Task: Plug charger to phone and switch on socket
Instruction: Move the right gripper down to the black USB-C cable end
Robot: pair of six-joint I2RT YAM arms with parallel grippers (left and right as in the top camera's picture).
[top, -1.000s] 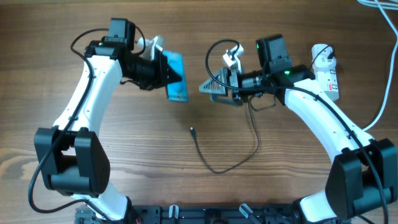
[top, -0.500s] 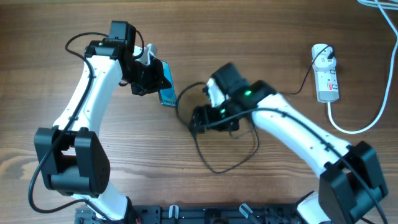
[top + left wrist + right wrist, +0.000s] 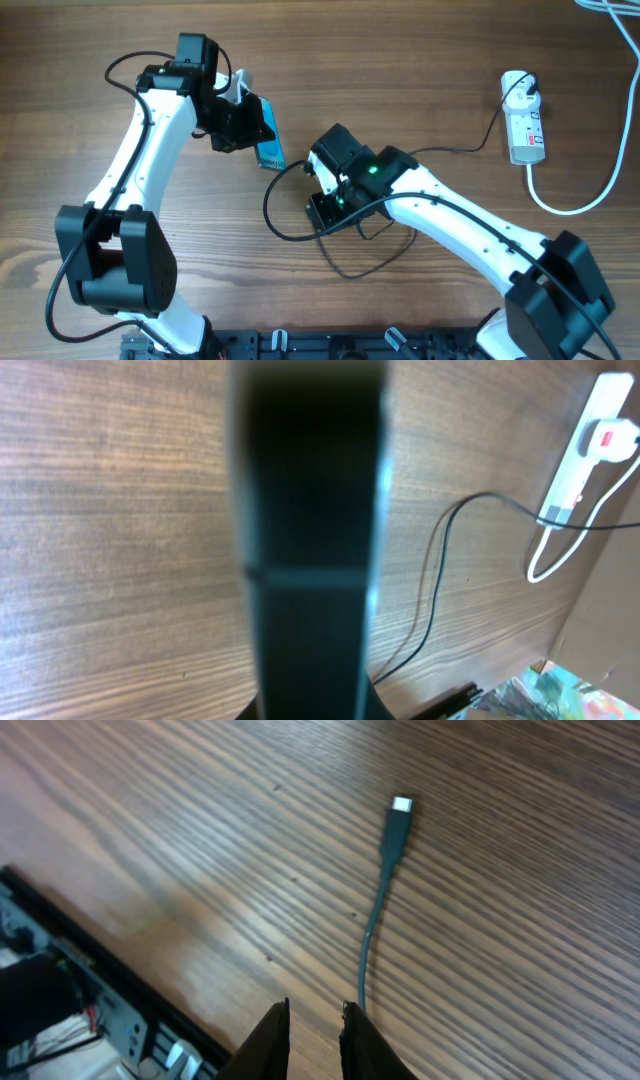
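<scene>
My left gripper is shut on the phone, held off the table and tilted, a strip of its blue screen showing. In the left wrist view the phone is a dark bar across the middle. The charger's dark cable curls over the wood, and its white adapter sits in the socket. My right gripper is low over the cable's free end. Its jaws stand a narrow gap apart with bare wood between them. The cable runs behind the right finger, its metal tip lying beyond.
The socket's thick white cord loops toward the right table edge. A black rail runs along the near edge. The socket also shows far right in the left wrist view. A thin black wire loops off my right wrist.
My right arm has swung from beside the socket to the table's middle and dropped over the cable's tip, its jaws narrowing. The left gripper turned the phone more on edge, then held still.
</scene>
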